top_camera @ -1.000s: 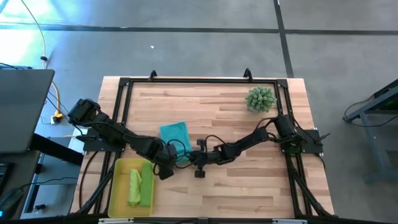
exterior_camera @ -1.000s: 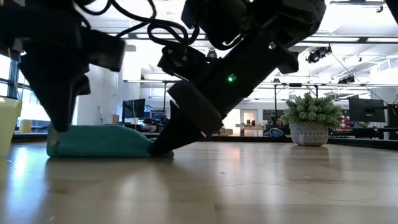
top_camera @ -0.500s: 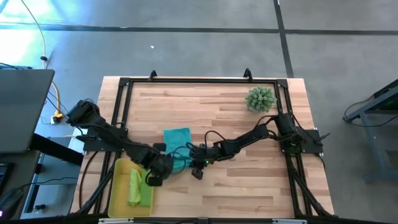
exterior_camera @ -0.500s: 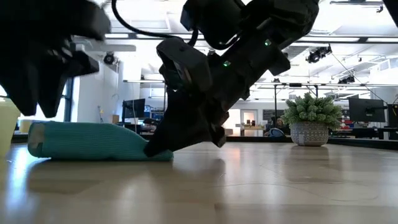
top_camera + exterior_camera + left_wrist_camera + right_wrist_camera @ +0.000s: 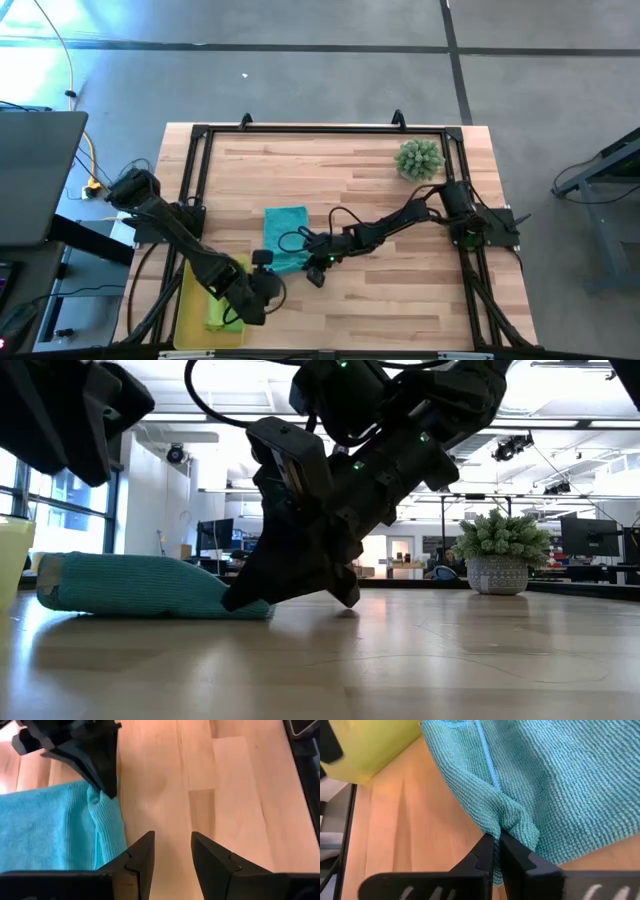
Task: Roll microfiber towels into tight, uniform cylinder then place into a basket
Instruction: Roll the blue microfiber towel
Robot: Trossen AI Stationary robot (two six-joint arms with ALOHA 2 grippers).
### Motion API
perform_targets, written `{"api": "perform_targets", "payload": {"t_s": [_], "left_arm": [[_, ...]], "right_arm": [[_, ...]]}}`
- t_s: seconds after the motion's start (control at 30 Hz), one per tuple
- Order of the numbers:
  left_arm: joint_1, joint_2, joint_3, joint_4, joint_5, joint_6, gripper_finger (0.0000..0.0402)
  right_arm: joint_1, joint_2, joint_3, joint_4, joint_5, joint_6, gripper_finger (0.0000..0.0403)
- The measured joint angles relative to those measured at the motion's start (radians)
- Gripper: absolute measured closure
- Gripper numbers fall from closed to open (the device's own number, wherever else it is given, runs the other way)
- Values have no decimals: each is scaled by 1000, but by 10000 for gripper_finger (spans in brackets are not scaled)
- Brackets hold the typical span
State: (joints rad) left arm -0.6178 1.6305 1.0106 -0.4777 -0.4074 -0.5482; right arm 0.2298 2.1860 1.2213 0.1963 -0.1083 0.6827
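Teal towel (image 5: pixel 285 235) lies mid-table, just right of the basket (image 5: pixel 190 300). Right gripper (image 5: pixel 496 842) pinches its near edge, jaws clenched on a fold. Left gripper (image 5: pixel 172 852), jaws apart and empty, hangs beside the towel's edge.

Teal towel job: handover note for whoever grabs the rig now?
Right gripper: shut on the teal towel, pinching a fold at its near edge, low on the table.
Left gripper: open, empty, beside the towel's near corner, next to the basket.
Done: two green towels lie in the basket.
Left: the teal towel lies mid-table, partly folded, not yet a tight roll. Finish rolling it, then place it in the basket.
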Motion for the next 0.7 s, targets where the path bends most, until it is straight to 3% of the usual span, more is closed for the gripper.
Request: {"api": "perform_targets", "payload": {"t_s": [0.2,0.47,0.53,0.7], "left_arm": [[17,48,1,62,56,-42,284],[52,-8,-5,-43,63,-136,284],[56,-54,-48,-41,16,-154,284],[37,-228,-268,193,-110,-224,284]], "right_arm": [[0,0,0,8,-17,-2,391],[0,0,1,5,-17,13,391],[0,0,1,4,-17,24,391],[0,0,1,8,-11,69,391]]}}
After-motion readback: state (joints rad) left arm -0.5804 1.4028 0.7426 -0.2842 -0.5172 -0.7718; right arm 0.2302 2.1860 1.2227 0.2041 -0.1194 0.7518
